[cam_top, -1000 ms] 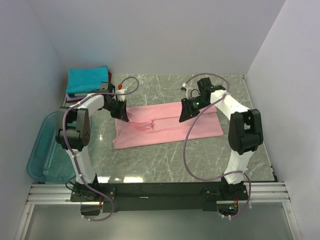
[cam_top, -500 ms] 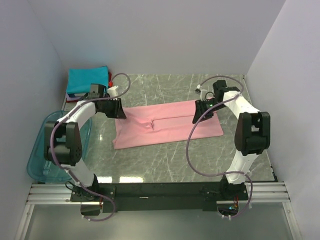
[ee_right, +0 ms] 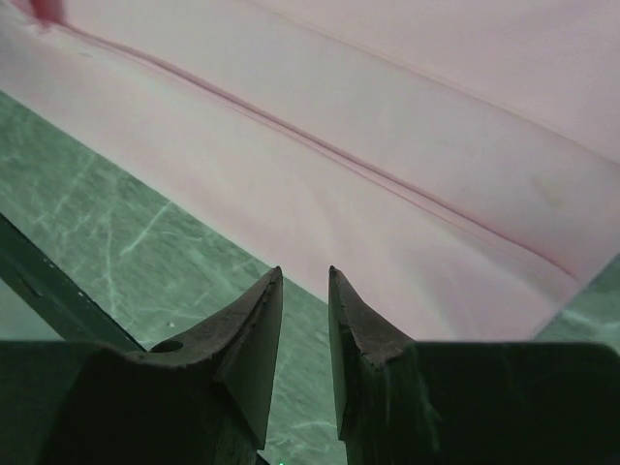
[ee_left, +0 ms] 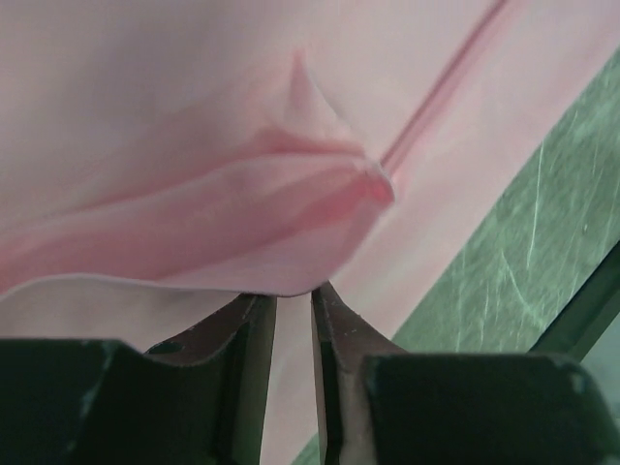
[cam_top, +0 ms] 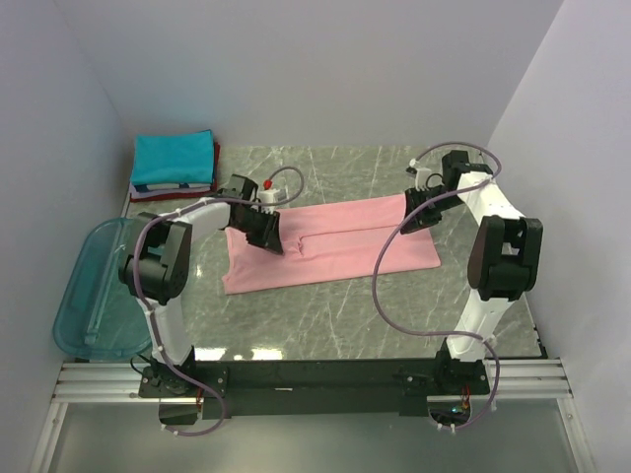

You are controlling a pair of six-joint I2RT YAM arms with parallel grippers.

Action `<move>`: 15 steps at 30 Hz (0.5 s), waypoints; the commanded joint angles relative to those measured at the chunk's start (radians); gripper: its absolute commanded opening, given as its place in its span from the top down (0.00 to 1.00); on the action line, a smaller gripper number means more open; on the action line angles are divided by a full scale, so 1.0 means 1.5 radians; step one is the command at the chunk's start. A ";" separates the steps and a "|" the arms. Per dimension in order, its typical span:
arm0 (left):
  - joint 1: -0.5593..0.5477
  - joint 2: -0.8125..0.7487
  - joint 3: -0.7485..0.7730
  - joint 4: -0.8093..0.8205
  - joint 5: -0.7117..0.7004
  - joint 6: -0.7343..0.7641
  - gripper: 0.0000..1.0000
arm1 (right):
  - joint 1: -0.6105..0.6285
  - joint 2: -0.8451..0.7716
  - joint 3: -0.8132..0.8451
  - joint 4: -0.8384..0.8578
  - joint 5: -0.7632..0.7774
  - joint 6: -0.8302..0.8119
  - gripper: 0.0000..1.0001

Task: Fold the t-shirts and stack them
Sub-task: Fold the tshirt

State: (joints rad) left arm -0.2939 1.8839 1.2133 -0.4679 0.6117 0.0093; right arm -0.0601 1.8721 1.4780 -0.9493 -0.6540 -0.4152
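1. Near edge of the table [cam_top: 325,320]: bare strip of green marbled top between the arm bases and the cloth, open across the whole width.
2. Left edge, toward the near corner: translucent blue bin [cam_top: 94,296], tight against the left wall.
3. Middle of the table: light pink t-shirt [cam_top: 335,246], folded into a long band running left to right. Flat except for a raised pucker near its left end, with bare marble on every side.
4. Left gripper [ee_left: 294,291]: low at that pucker, fingers parted by a narrow slit, nothing seen between them, cloth ridge just past the tips.
5. Right gripper [ee_right: 305,274]: at the band's far right corner, fingers slightly apart and empty, tips over the cloth, inside the hem.
6. Far left corner: folded teal t-shirt [cam_top: 173,158] on top of a stack showing red and white edges [cam_top: 170,187], well apart from the pink band.
7. Around: plain pale walls close on the left, far and right sides.
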 commanded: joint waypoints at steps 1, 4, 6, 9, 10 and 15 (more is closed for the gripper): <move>0.000 0.022 0.069 0.047 0.005 -0.033 0.73 | -0.004 0.027 0.030 -0.009 0.050 -0.026 0.67; 0.000 0.048 0.097 0.049 0.007 -0.031 0.74 | -0.004 0.041 0.035 -0.005 0.076 -0.033 0.67; 0.000 0.057 0.109 0.051 0.016 -0.028 0.75 | -0.004 0.053 0.037 -0.008 0.080 -0.037 0.67; -0.001 0.070 0.119 0.060 0.021 -0.032 0.75 | -0.004 0.059 0.038 -0.006 0.080 -0.038 0.67; -0.001 0.082 0.122 0.061 0.021 -0.033 0.75 | -0.004 0.063 0.040 -0.004 0.076 -0.034 0.67; -0.004 0.122 0.136 0.062 0.034 -0.041 0.75 | 0.001 0.074 0.068 -0.002 0.069 -0.025 0.67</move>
State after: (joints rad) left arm -0.2943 2.0338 1.3872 -0.3950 0.6254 -0.0322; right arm -0.0650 1.9862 1.5120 -0.9562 -0.5461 -0.4473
